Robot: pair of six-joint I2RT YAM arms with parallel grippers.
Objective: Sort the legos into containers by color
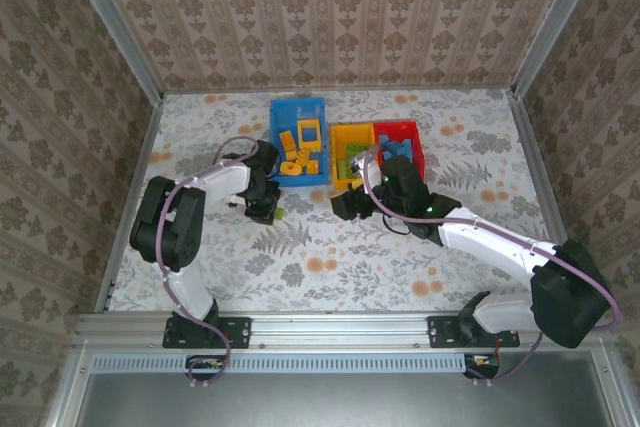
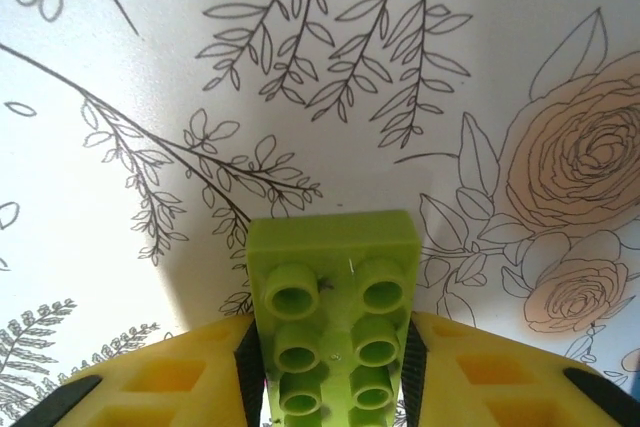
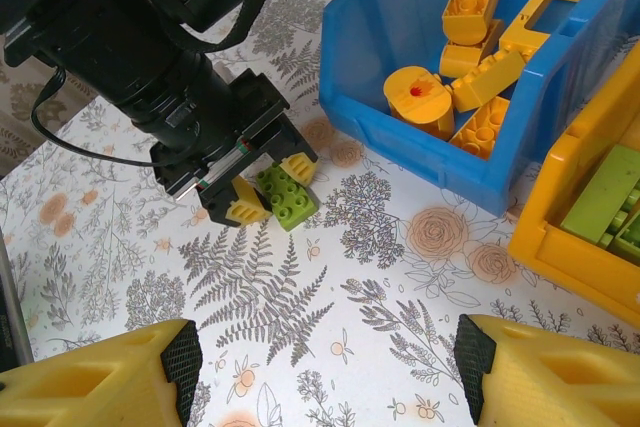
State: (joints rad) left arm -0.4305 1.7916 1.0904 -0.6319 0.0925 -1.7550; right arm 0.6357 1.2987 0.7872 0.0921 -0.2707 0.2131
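A flower-printed bench point(image 1: 330, 257) sits between patterned walls point(image 1: 330, 17), with a metal rail point(image 1: 340, 325) along its near edge. At the far middle, three bins stand in a row. The larger blue bin point(image 1: 297, 102) holds orange-yellow legos point(image 1: 297, 159). The yellow-orange bin point(image 1: 352, 129) just beside it holds green pieces point(image 1: 350, 163). The red bin point(image 1: 397, 126) touching that one holds blue ones point(image 1: 398, 152). The left claw point(image 1: 268, 213) is low over the bench, near the blue bin's front left corner, with a light green lego point(image 1: 279, 213) at its tip. The right claw point(image 1: 340, 205) points left, just in front of the yellow-orange bin.
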